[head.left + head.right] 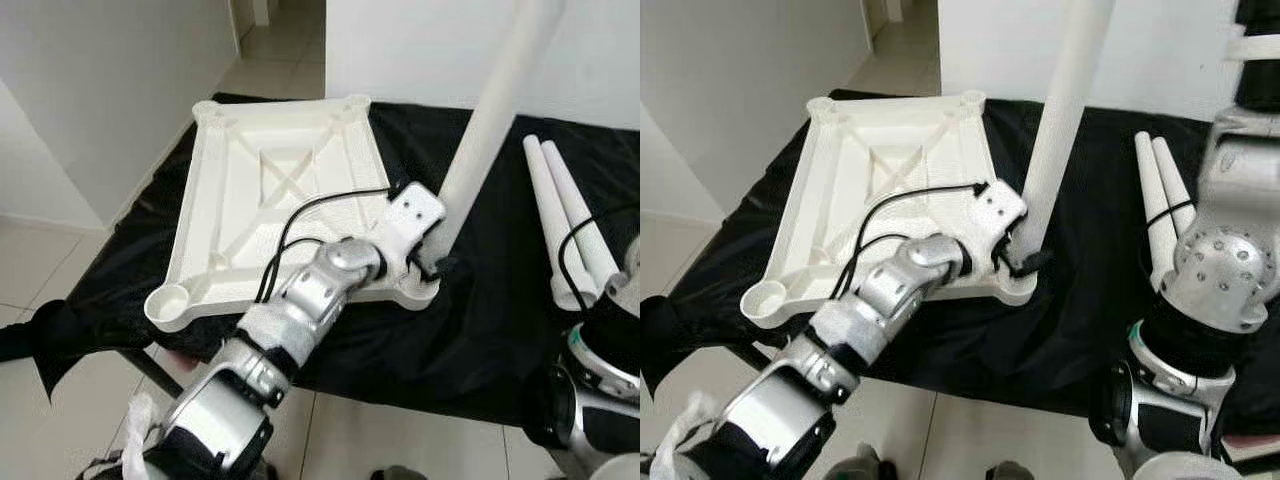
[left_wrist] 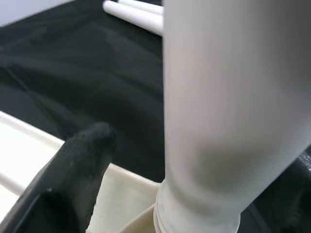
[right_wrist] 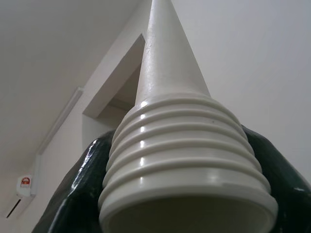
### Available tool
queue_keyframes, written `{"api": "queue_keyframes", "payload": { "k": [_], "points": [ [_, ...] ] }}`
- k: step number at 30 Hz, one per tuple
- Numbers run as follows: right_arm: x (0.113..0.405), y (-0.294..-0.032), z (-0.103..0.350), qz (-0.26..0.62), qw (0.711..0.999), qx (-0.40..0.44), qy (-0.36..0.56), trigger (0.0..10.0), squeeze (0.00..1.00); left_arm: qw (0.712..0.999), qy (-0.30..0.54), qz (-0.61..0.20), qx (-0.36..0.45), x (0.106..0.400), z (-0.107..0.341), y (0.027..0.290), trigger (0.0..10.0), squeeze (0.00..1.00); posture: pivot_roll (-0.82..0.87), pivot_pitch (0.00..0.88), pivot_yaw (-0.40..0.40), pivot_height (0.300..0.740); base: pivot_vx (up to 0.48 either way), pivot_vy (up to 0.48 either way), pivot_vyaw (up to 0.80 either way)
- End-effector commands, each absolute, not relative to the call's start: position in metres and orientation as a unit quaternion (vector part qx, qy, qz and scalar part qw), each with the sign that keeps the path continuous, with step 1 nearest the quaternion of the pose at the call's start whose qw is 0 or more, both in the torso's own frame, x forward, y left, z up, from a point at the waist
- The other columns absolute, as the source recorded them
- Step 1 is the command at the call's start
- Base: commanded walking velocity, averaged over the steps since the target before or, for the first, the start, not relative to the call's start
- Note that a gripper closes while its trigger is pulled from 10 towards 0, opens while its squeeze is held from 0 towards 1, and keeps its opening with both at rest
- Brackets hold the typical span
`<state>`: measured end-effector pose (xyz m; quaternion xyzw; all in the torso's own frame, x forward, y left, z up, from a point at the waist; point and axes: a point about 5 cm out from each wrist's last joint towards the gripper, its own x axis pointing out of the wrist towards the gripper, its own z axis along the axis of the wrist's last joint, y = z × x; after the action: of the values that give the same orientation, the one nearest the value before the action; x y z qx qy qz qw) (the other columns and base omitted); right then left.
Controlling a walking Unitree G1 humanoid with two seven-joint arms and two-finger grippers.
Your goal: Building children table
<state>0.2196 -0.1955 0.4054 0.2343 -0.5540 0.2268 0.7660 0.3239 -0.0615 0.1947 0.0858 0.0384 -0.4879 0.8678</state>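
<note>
Counter (image 1: pixel 480 330) draped in black cloth. White tabletop (image 1: pixel 280 190) laid upside down on it, ribs up. Upright leg (image 1: pixel 480 140) seated in near right corner socket, left gripper (image 1: pixel 432 262) open around base. Two spare legs (image 1: pixel 565 215) laid side by side right of tabletop. Threaded-end leg (image 3: pixel 180 141) clamped in right gripper (image 3: pixel 160 194), raised.
</note>
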Motion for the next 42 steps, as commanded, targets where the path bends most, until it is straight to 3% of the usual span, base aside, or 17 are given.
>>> {"api": "queue_keyframes", "payload": {
  "k": [1, 3, 11, 15, 19, 22, 24, 36, 42],
  "points": [
    [0.216, -0.192, 0.41, 0.241, 0.758, 0.234, -0.559, 10.0, 0.0, 0.884, 0.013, -0.464, 0.05, 0.313, 0.21, -0.093, 10.0, 0.0, 0.06, 0.028, 0.017, 0.74, 0.0, 0.0, 0.0],
    [0.217, -0.192, 0.411, 0.244, 0.758, 0.234, -0.557, 10.0, 0.0, 0.882, 0.008, -0.47, 0.04, 0.309, 0.217, -0.109, 10.0, 0.0, 0.06, 0.028, 0.014, 0.74, 0.0, 0.0, 0.0],
    [0.22, -0.188, 0.409, 0.255, 0.767, 0.226, -0.543, 10.0, 0.0, 0.861, 0.001, -0.509, 0.015, 0.295, 0.226, -0.129, 10.0, 0.0, 0.05, 0.037, 0.017, 0.74, 0.0, 0.0, 0.0],
    [0.226, -0.178, 0.401, 0.282, 0.788, 0.198, -0.511, 10.0, 0.0, 0.812, -0.025, -0.584, -0.013, 0.283, 0.233, -0.12, 10.0, 0.0, 0.06, 0.041, 0.015, 0.74, 0.0, 0.0, 0.0],
    [0.227, -0.175, 0.398, 0.292, 0.793, 0.189, -0.5, 10.0, 0.0, 0.799, -0.037, -0.599, -0.013, 0.281, 0.235, -0.115, 10.0, 0.0, 0.06, 0.041, 0.015, 0.74, 0.0, 0.0, 0.0],
    [0.234, -0.159, 0.382, 0.338, 0.812, 0.153, -0.451, 10.0, 0.0, 0.744, -0.086, -0.662, -0.008, 0.269, 0.246, -0.072, 10.0, 0.0, 0.07, 0.039, -0.002, 0.74, 0.0, 0.0, 0.0],
    [0.236, -0.156, 0.377, 0.348, 0.817, 0.142, -0.437, 10.0, 0.0, 0.738, -0.089, -0.669, 0.005, 0.267, 0.245, -0.061, 10.0, 0.0, 0.07, 0.037, -0.008, 0.74, 0.0, 0.0, 0.0],
    [0.238, -0.145, 0.363, 0.386, 0.817, 0.118, -0.411, 10.0, 0.0, 0.759, -0.043, -0.646, 0.075, 0.272, 0.217, -0.016, 10.0, 0.0, 0.08, 0.027, -0.029, 0.74, 0.0, 0.0, 0.0],
    [0.237, -0.167, 0.384, 0.322, 0.799, 0.158, -0.483, 10.0, 0.0, 0.762, -0.037, -0.642, 0.076, 0.265, 0.217, -0.01, 10.0, 0.0, 0.08, 0.018, -0.026, 0.74, 0.0, 0.0, 0.0]
  ]
}}
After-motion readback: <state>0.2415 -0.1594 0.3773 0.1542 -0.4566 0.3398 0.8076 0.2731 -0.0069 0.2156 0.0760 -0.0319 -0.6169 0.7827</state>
